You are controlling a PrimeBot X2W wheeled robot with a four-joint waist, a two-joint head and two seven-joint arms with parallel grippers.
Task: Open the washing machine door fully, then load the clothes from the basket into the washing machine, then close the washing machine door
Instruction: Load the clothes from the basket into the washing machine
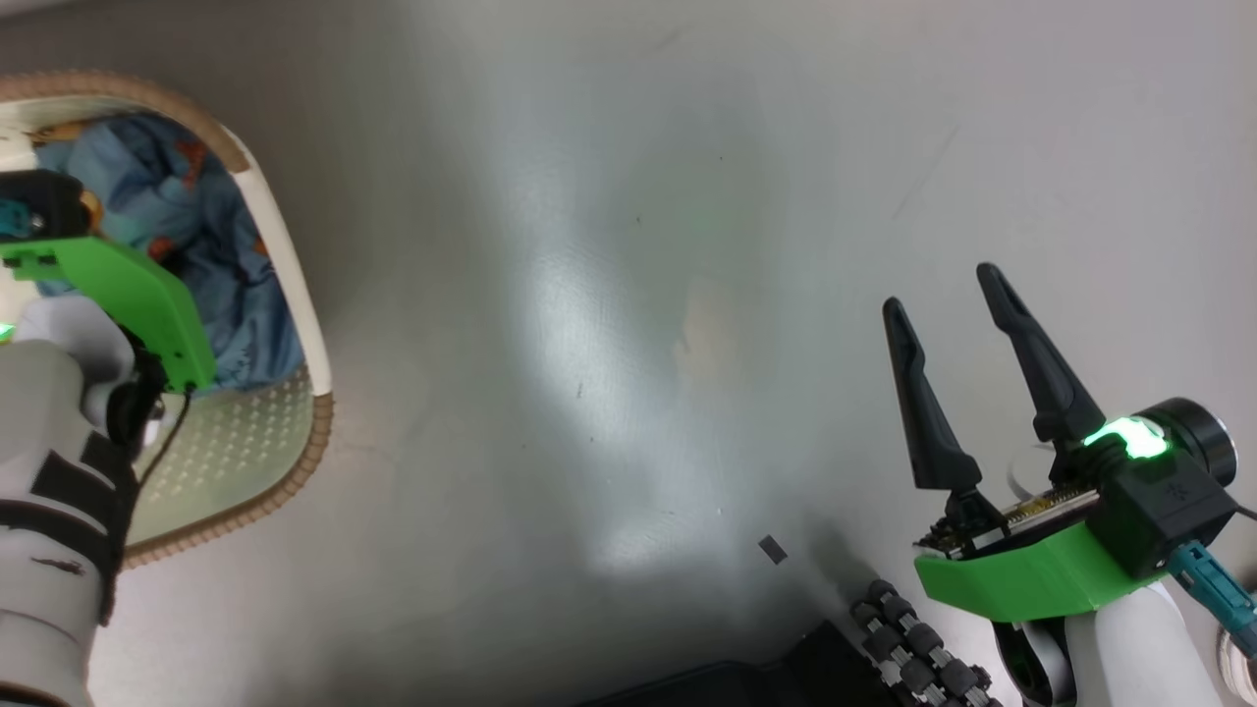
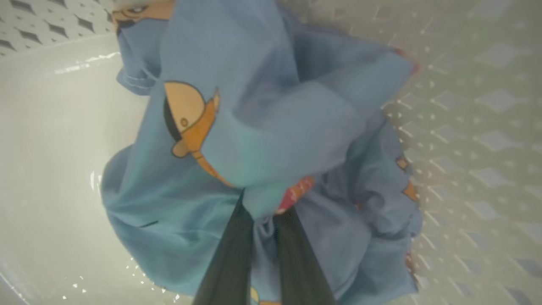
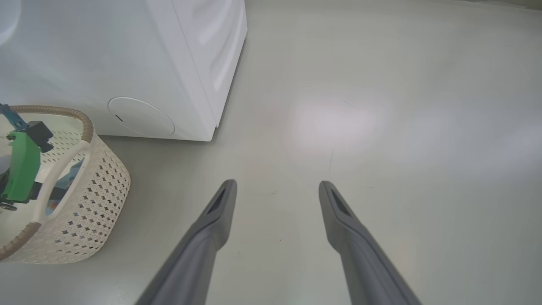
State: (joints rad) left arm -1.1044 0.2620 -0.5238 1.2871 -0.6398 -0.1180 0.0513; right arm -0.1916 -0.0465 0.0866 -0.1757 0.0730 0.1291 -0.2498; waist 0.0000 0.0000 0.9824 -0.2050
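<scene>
Dark left fingers (image 2: pixel 230 254) rise from the bottom centre of the left wrist view, drawn together and clamped on a fold of the clothes (image 2: pixel 262 127). The pinched fold sits right at their tips. The rest of the blue printed bundle spreads away from them toward the top of the frame, slightly more to the right than the left. It is a crumpled heap with no clear long axis, lying on the floor of the basket (image 2: pixel 465 127), whose perforated wall fills the right of that frame.

In the head view the basket's brown rim (image 1: pixel 316 432) curves down the left edge, and the left wrist's green bracket (image 1: pixel 128 295) reaches in over the fabric. In the right wrist view the washing machine (image 3: pixel 127 55) stands just behind the basket at the upper left, its round filter cover (image 3: pixel 141 116) low on the front.

Right fingers (image 3: pixel 211 228) are spread apart and empty over bare grey floor (image 1: pixel 628 344), well away from the basket. The left arm is therefore the nearer one. The lift probably has to clear the rim before swinging toward the machine.
</scene>
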